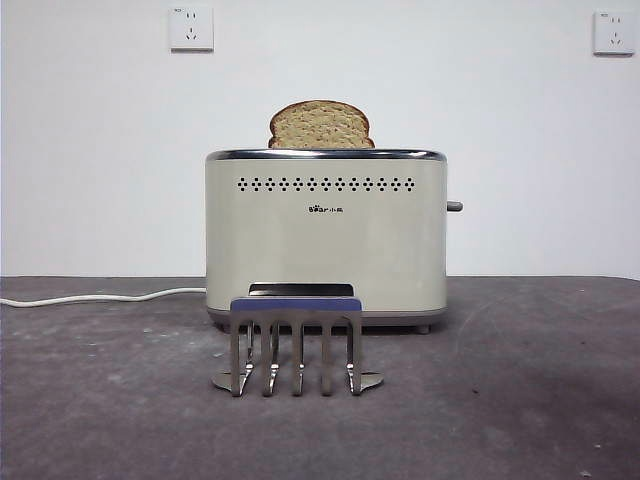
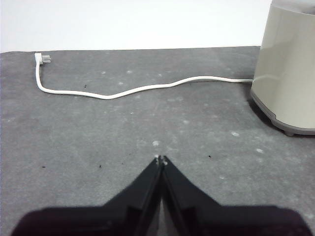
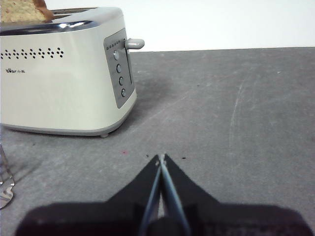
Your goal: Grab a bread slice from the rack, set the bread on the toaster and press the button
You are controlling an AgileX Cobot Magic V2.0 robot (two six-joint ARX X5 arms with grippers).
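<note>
The cream toaster (image 1: 325, 235) stands at the middle of the table. The slice of bread (image 1: 320, 126) sticks up out of its top slot; its corner also shows in the right wrist view (image 3: 22, 11). The silver rack (image 1: 296, 345) with a blue-purple top bar stands in front of the toaster and holds nothing. The toaster's lever (image 3: 135, 44) and a column of round buttons (image 3: 119, 73) are on its right end. My left gripper (image 2: 161, 159) is shut and empty over bare table left of the toaster (image 2: 288, 69). My right gripper (image 3: 161, 157) is shut and empty, right of the toaster (image 3: 61, 73).
A white power cord (image 2: 133, 89) runs from the toaster across the table to its unplugged plug (image 2: 42, 59) at the left. Two wall sockets (image 1: 191, 28) sit on the white wall behind. A rack edge (image 3: 5, 184) shows in the right wrist view.
</note>
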